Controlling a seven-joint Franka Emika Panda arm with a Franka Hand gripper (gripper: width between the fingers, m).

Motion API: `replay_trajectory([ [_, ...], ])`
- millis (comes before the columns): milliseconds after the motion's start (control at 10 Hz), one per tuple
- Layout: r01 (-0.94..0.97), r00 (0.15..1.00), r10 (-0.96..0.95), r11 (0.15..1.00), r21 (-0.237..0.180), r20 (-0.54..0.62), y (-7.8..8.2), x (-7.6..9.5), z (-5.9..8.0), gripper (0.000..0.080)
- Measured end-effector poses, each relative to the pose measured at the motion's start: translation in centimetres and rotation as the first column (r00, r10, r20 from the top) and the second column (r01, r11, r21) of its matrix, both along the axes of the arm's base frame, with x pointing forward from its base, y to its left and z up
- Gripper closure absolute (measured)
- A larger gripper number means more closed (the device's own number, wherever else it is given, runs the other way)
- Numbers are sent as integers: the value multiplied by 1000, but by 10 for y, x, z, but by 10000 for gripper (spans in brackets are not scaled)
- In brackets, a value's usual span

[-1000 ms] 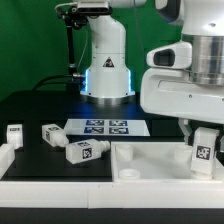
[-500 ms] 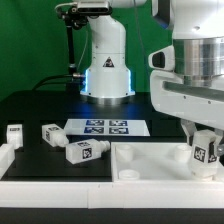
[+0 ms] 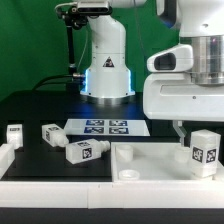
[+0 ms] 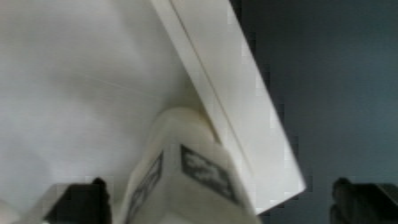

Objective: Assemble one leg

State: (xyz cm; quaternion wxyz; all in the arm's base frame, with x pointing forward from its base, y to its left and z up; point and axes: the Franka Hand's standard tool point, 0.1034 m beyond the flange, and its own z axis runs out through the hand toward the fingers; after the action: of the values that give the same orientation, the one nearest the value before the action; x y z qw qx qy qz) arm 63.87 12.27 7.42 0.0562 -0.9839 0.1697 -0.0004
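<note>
A white leg (image 3: 205,152) with a black-and-white tag stands upright at the corner of the large white panel (image 3: 150,162) on the exterior view's right. My gripper (image 3: 197,127) hangs just over it. In the wrist view the leg (image 4: 185,172) sits between the two dark fingers (image 4: 80,203), which stand wide apart and clear of it, so the gripper (image 4: 222,206) is open. Three more legs lie on the exterior view's left: one (image 3: 14,134) at the far left, one (image 3: 52,133) beside it, and one (image 3: 85,151) by the panel's edge.
The marker board (image 3: 108,127) lies flat behind the loose legs. The robot's white base (image 3: 106,60) stands at the back. A white rail (image 3: 8,158) runs along the table's left front edge.
The gripper has turned and opened over the upright leg. The leg stays in the same spot on the panel. The three loose legs have not moved.
</note>
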Motion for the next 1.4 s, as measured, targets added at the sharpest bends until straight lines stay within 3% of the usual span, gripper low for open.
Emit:
replay_trajectory([
  [300,-247,969,247,969,-18,28,-2,1,-1,151],
  [400,-429,899,433,901,-62,62,-4,5,0,151],
  [600,-602,780,615,788,-127,117,-10,11,-1,151],
  [700,-559,814,570,821,-117,114,-9,10,-2,151],
  [900,-558,814,569,822,-118,114,-10,10,-2,389],
  [1000,-491,858,501,865,-105,115,-10,10,-2,389],
  [1100,-419,897,428,903,-94,114,-11,10,-2,515],
  [1400,-103,988,110,992,-70,108,-14,10,-3,515],
])
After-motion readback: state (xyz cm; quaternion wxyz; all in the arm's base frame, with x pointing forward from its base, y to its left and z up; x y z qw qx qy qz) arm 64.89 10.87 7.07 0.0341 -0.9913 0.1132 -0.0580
